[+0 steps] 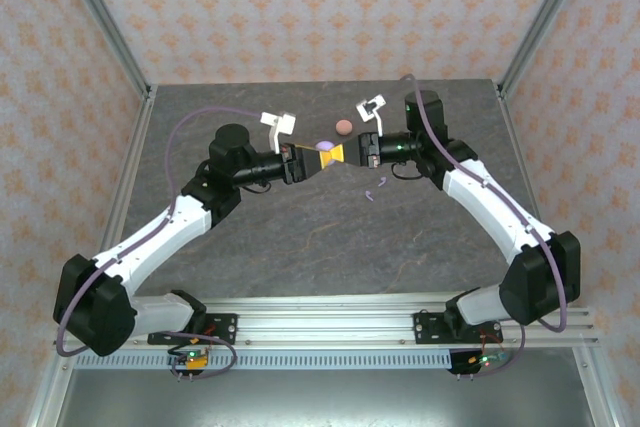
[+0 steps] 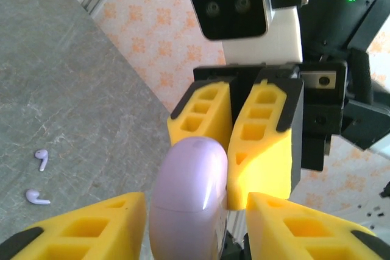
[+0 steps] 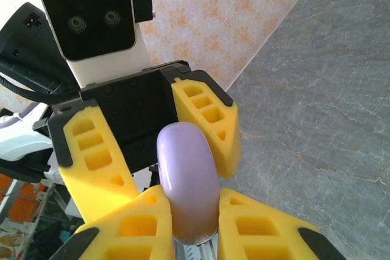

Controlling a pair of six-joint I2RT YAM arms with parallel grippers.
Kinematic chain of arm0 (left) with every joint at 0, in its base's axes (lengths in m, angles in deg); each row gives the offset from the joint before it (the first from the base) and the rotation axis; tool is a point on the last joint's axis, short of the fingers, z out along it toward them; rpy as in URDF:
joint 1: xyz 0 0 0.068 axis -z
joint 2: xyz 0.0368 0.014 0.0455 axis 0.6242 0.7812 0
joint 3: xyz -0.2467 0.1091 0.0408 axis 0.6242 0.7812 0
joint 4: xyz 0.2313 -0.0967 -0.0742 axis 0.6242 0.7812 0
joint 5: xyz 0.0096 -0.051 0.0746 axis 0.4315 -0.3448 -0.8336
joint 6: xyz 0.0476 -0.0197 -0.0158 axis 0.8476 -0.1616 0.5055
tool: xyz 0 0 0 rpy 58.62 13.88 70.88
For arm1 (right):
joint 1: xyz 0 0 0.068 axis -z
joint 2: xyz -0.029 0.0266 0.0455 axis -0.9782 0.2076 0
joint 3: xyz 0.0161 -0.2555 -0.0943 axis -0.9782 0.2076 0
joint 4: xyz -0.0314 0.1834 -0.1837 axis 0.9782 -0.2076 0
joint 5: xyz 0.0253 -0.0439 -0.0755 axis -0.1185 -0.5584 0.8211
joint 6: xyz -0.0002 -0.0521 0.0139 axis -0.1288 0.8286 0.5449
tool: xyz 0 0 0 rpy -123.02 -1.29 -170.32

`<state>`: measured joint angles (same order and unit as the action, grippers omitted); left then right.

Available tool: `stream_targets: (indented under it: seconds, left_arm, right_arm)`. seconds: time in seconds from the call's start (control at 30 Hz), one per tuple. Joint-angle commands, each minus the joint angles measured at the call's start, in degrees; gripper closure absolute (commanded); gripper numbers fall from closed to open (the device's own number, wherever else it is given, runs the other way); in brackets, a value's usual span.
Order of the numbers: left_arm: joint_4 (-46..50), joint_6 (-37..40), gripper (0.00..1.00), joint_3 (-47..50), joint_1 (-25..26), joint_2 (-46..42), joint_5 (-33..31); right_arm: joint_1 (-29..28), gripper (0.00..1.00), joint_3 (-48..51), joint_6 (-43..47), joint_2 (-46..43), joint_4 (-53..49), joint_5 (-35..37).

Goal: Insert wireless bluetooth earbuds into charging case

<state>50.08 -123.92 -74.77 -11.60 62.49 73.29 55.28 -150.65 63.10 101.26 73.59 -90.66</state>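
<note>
My right gripper (image 3: pixel 189 202) clamps the lilac case (image 3: pixel 186 168), my left gripper (image 2: pixel 195 202) gapes around it, and both lilac buds (image 2: pixel 41 158) lie right of centre, seemingly none inserted yet.

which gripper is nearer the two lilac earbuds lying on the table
Right. The lilac earbuds lie on the table toward the bases, close beside the right gripper and its wrist. The left gripper is farther left, past the lilac case between them.

Charging case (image 3: pixel 187 181): glossy lilac.
Second case (image 1: pixel 344 127), far side: salmon-pink.
Earbuds (image 2: pixel 41 158): lilac.
Gripper fingers (image 2: pixel 262 150): yellow, black-edged.
Tabletop (image 1: pixel 300 247): grey, marbled veining.
Walls (image 1: pixel 300 7): peach, orange floral repeat.
Arm links (image 1: pixel 150 237): white, black joints.
</note>
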Motion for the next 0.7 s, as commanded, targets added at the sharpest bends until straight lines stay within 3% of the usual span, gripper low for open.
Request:
stream_targets:
  seconds: [0.0,0.3,0.67]
  left_arm:
    - [5.1,4.1,0.46,-1.8,0.4,-2.3,2.2]
    - [9.5,7.9,0.41,-3.3,0.4,-2.8,5.5]
    - [8.3,6.8,0.48,-3.8,0.5,-1.0,7.1]
  right_arm:
    - [-0.3,0.83,-3.3,5.6,0.5,-6.2,-0.3]
    - [-0.7,0.83,-5.8,11.1,0.5,-14.1,-2.9]
    - [-1.2,0.82,-6.7,12.3,0.3,-16.0,-3.1]
